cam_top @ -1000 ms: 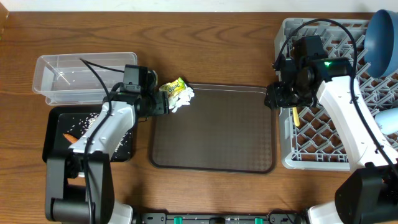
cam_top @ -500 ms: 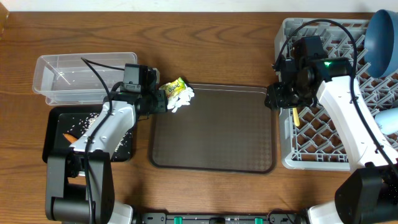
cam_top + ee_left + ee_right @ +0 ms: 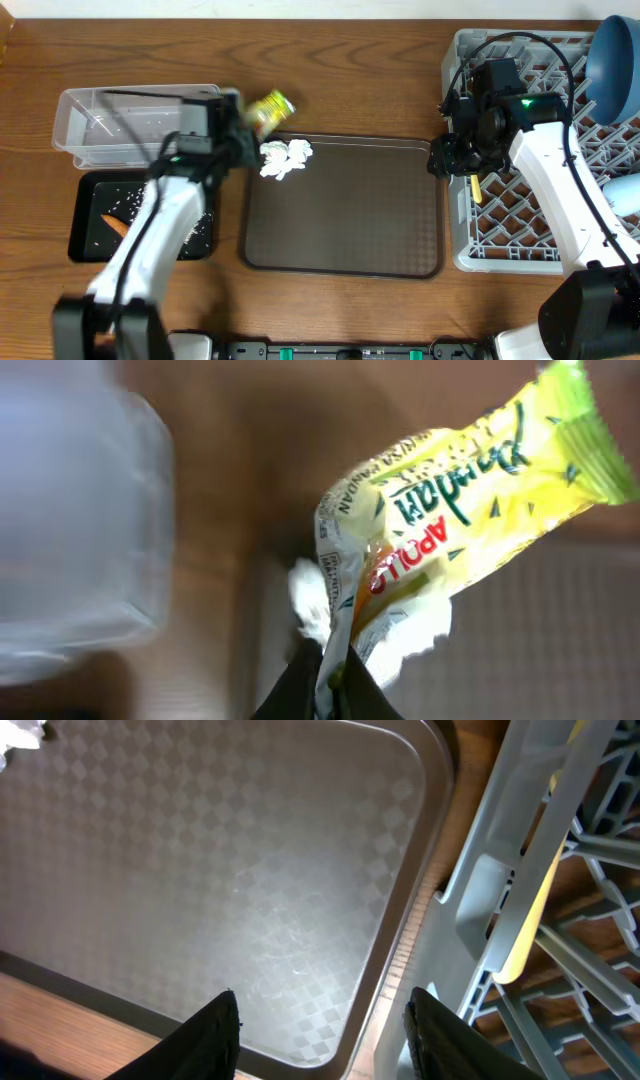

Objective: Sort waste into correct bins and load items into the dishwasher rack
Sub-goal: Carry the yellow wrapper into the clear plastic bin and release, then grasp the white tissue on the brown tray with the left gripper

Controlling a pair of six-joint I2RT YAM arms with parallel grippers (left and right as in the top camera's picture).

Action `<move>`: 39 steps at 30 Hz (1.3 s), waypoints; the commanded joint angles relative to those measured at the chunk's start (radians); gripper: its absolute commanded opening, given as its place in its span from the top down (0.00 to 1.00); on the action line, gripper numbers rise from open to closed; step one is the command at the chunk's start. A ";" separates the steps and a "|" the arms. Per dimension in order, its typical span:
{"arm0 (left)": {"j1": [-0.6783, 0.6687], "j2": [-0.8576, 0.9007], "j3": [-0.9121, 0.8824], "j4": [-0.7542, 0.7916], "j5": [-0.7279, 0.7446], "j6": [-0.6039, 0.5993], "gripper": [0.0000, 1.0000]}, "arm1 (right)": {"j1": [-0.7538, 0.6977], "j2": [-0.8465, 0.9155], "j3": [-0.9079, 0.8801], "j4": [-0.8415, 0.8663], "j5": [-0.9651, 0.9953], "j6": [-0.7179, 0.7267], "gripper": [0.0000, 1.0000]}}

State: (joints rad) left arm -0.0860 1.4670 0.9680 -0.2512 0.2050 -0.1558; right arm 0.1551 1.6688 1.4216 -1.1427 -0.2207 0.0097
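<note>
My left gripper (image 3: 247, 120) is shut on one end of the yellow-green snack wrapper (image 3: 270, 107), holding it off the table beside the clear tub (image 3: 130, 125). In the left wrist view the wrapper (image 3: 460, 500) hangs pinched between the dark fingertips of the left gripper (image 3: 330, 682), with the crumpled white paper (image 3: 410, 635) below it. That paper (image 3: 285, 158) lies on the brown tray's back-left corner. The black tray (image 3: 90, 240) holds a carrot (image 3: 113, 223) and rice bits. My right gripper (image 3: 322, 1040) stands open and empty over the gap between the brown tray and the grey rack (image 3: 530, 215).
The brown serving tray (image 3: 345, 210) fills the middle. A dark-blue bowl (image 3: 615, 65) and a light-blue cup (image 3: 625, 192) sit in the rack. A pale yellow spoon (image 3: 535, 910) lies in the rack near its left wall, close to the right gripper.
My left gripper closed on the wrapper and lifted it up and back toward the clear tub, leaving the white paper on the tray. The right arm has stayed put.
</note>
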 commanded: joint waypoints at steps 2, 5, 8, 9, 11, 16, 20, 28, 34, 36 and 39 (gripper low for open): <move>0.072 -0.103 0.021 0.046 -0.188 0.005 0.90 | 0.007 0.010 -0.002 -0.003 0.007 -0.014 0.48; 0.129 -0.110 0.021 0.082 -0.207 0.005 0.88 | 0.007 0.010 -0.002 -0.003 0.007 -0.014 0.48; 0.174 -0.084 0.021 0.095 -0.206 0.004 0.88 | 0.007 0.010 -0.002 -0.003 0.007 -0.014 0.47; 0.187 -0.070 0.021 0.100 -0.206 0.002 0.87 | 0.007 0.010 -0.002 -0.003 0.007 -0.014 0.47; 0.208 -0.039 0.021 0.109 -0.206 0.002 0.75 | 0.007 0.010 -0.002 -0.003 0.007 -0.014 0.48; 0.220 -0.009 0.021 0.112 -0.206 0.002 0.50 | 0.007 0.010 -0.002 -0.010 0.007 -0.014 0.47; 0.219 -0.042 0.022 0.111 -0.128 0.002 0.48 | 0.007 0.010 -0.002 -0.011 0.007 -0.014 0.48; 0.104 -0.110 0.018 0.054 0.166 0.010 0.43 | 0.007 0.010 -0.002 -0.003 0.007 -0.013 0.48; -0.024 0.002 0.002 0.043 0.131 0.040 0.36 | 0.007 0.010 -0.002 -0.006 0.007 -0.007 0.47; -0.050 0.055 0.002 0.043 0.118 0.040 0.36 | 0.007 0.010 -0.002 -0.006 0.007 -0.007 0.47; -0.076 0.135 0.002 0.043 0.116 0.040 0.35 | 0.007 0.010 -0.002 -0.006 0.007 -0.007 0.47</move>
State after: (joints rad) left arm -0.1459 1.5478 0.9730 -0.2050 0.3271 -0.1295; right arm 0.1551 1.6688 1.4208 -1.1481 -0.2157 0.0101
